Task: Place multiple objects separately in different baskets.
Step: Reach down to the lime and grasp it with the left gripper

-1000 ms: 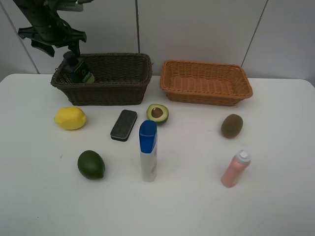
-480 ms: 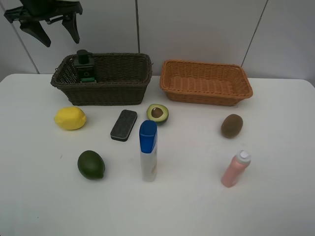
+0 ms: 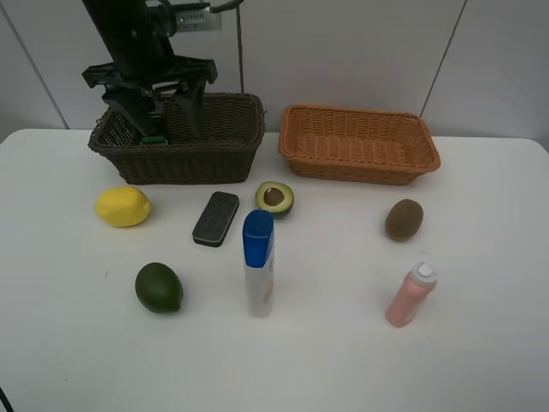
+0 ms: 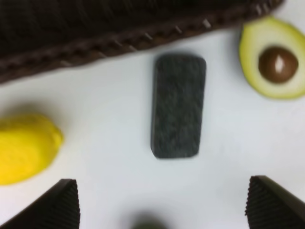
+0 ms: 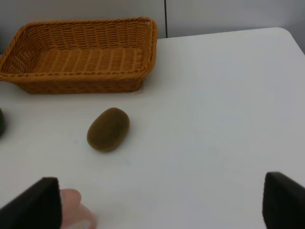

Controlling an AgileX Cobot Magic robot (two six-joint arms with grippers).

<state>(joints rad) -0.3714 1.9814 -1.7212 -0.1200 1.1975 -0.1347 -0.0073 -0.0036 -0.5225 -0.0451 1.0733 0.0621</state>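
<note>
My left gripper [image 3: 160,113] hangs open over the left part of the dark brown basket [image 3: 225,146], with nothing between its fingers. It hides most of the dark green pump bottle [image 3: 154,138] inside that basket. In front of the basket lie the lemon [image 3: 123,207], the eraser block [image 3: 215,218], the halved avocado [image 3: 274,198] and the green avocado [image 3: 159,287]. The blue-capped white bottle [image 3: 258,263] and pink bottle [image 3: 410,295] stand upright. The kiwi [image 3: 404,219] lies before the orange-tan basket [image 3: 358,144]. My right gripper [image 5: 162,202] is open near the kiwi [image 5: 108,129].
The white table [image 3: 480,360] ends at a white panelled wall behind both baskets. The left wrist view looks down on the eraser block [image 4: 177,106], lemon [image 4: 26,148], halved avocado [image 4: 275,58] and the dark basket's rim [image 4: 119,40]. The pink bottle's cap [image 5: 76,214] shows by a right finger.
My left gripper rose away from the pump bottle, leaving it upright in the dark basket, then swung right and down in front of it. The other objects have not moved.
</note>
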